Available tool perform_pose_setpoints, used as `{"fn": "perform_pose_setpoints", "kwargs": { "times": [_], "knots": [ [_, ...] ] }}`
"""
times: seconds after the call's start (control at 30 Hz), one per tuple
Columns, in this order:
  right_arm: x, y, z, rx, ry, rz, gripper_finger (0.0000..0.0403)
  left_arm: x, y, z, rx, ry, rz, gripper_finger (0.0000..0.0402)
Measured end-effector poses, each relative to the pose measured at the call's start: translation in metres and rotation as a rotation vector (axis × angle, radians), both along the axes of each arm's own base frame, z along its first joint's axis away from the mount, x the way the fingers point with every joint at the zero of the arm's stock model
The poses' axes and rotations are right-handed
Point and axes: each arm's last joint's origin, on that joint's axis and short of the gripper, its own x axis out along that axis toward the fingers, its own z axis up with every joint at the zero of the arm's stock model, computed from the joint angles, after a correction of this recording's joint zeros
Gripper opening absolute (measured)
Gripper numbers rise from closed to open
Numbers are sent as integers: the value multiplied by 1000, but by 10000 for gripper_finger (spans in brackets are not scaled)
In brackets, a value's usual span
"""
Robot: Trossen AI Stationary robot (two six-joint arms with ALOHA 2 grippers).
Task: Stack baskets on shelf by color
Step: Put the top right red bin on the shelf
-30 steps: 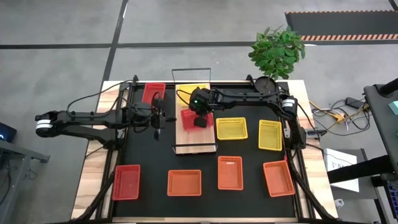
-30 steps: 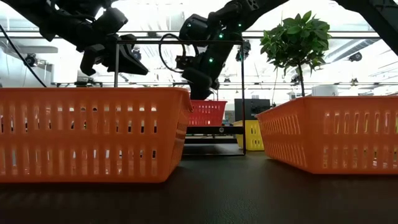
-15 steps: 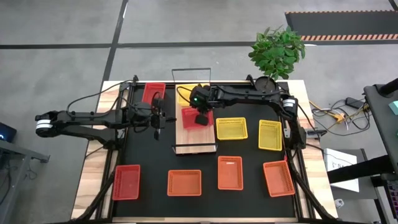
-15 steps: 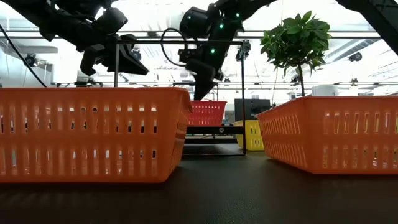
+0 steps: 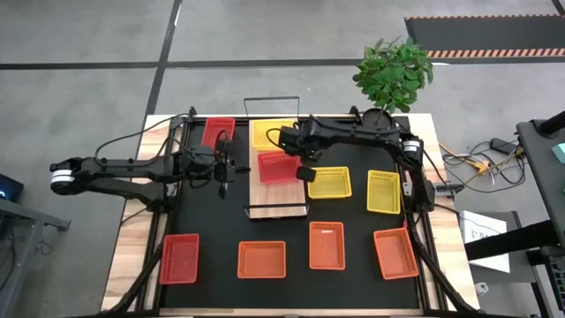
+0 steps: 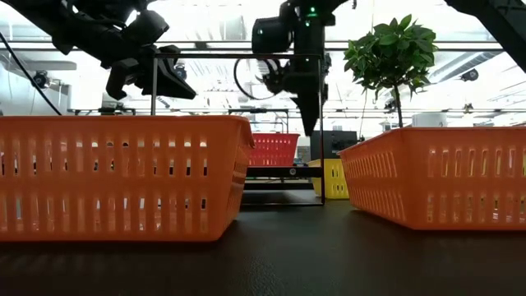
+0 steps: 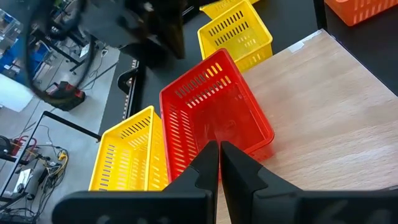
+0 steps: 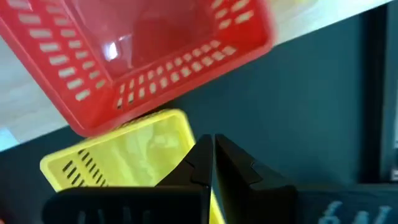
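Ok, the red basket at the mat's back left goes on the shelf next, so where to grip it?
Pinch the red basket by one thin side wall from above, one jaw inside: it lies open side up. The left gripper is nearest.

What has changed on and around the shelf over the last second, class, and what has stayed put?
The right gripper, fingers shut, has left the red basket on the shelf and swung away toward the yellow basket on the mat. The red basket rests on the plank beside the shelf's yellow basket. The left gripper and the other baskets have not moved.
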Motion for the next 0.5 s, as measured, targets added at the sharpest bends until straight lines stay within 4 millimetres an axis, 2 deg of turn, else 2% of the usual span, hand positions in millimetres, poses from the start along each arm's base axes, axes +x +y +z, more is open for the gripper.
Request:
{"fn": "perform_pose_setpoints", "kwargs": {
  "times": [0.2, 0.5],
  "knots": [
    [1, 3, -23, 62, -16, 10, 9, 0, 0, 0, 0, 0, 0, 0],
    [10, 8, -24, 91, -102, 55, 9, 0, 0, 0, 0, 0, 0, 0]
  ]
}}
